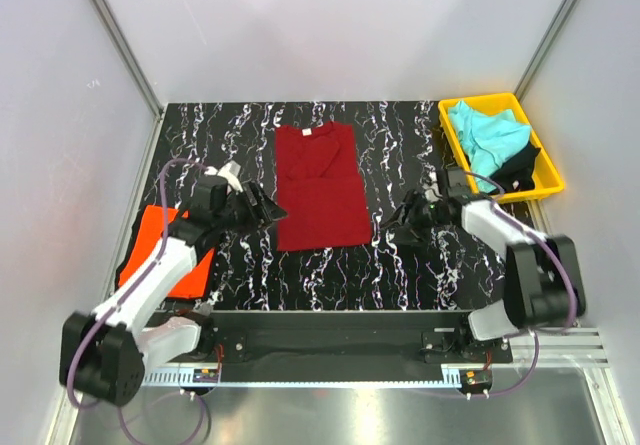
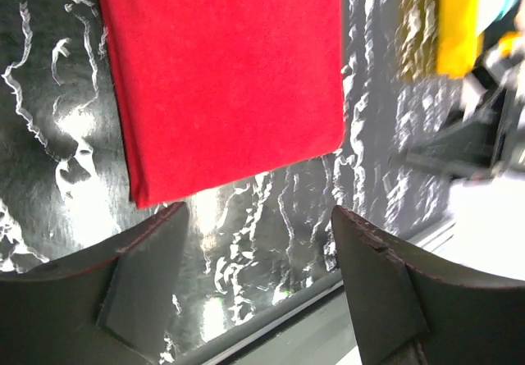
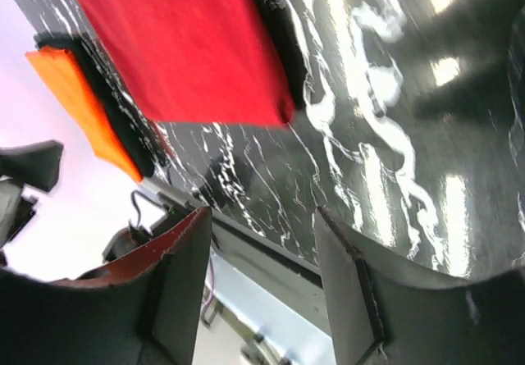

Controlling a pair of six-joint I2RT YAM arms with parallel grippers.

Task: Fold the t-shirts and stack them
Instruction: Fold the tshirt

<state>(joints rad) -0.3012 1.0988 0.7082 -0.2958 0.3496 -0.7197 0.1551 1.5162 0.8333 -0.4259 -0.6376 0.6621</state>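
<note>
The dark red t-shirt (image 1: 319, 187) lies folded lengthwise in the middle of the table, neck at the far end. It also shows in the left wrist view (image 2: 221, 78) and the right wrist view (image 3: 189, 45). The folded orange t-shirt (image 1: 150, 245) lies at the left edge on a dark one, partly under the left arm; it shows in the right wrist view (image 3: 78, 107) too. Turquoise (image 1: 485, 133) and black (image 1: 520, 168) t-shirts lie in the yellow tray (image 1: 548, 173). My left gripper (image 1: 268, 208) is open and empty by the red shirt's near left side. My right gripper (image 1: 393, 217) is open and empty, right of its near corner.
The table is black marbled (image 1: 400, 155), with white walls round it and a metal rail along the near edge (image 1: 330, 317). The yellow tray stands at the far right corner.
</note>
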